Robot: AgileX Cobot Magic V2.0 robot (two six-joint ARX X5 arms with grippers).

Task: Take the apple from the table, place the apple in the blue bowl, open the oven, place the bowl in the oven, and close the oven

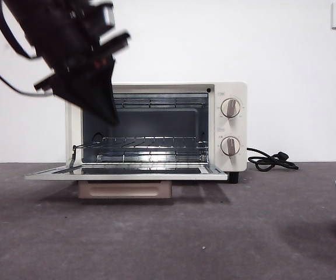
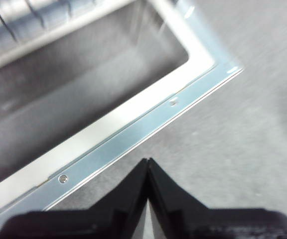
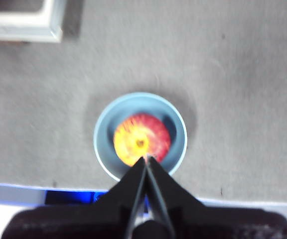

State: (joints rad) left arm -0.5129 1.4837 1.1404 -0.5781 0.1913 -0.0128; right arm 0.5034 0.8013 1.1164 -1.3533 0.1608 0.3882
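Left gripper [image 2: 148, 162]: jaws pressed together, tips meeting in a point, nothing between them. It hangs above the oven door [image 2: 148, 127], just off the door's front edge near one corner, pointing down at the table [image 2: 243, 144]. In the front view that arm comes in from the upper left as a big dark blurred mass [image 1: 83, 58], tilted down and to the right, its lower tip in front of the oven's top left corner, well above the door.

Right gripper [image 3: 146, 159]: jaws also pressed together, holding nothing. It's held over the blue bowl [image 3: 103, 144], looking straight down, tips lined up with the bowl's near rim. Can't say how high it sits.

Apple [image 3: 141, 139] sits in the blue bowl, stem dimple facing up, filling most of the bowl's floor. The bowl stands on the table, well apart from the oven; only a corner of the open door shows in the right wrist view. Front view catches just a slice of the bowl at the right edge.

Oven [image 1: 229, 125]: door fully down, lying flat and level just above the table, handle [image 1: 124, 189] underneath it. Wire rack [image 1: 147, 146] inside, cavity otherwise bare. Two knobs [image 1: 230, 108] on the right panel, black cord [image 1: 270, 160] coiled on the table to the right.
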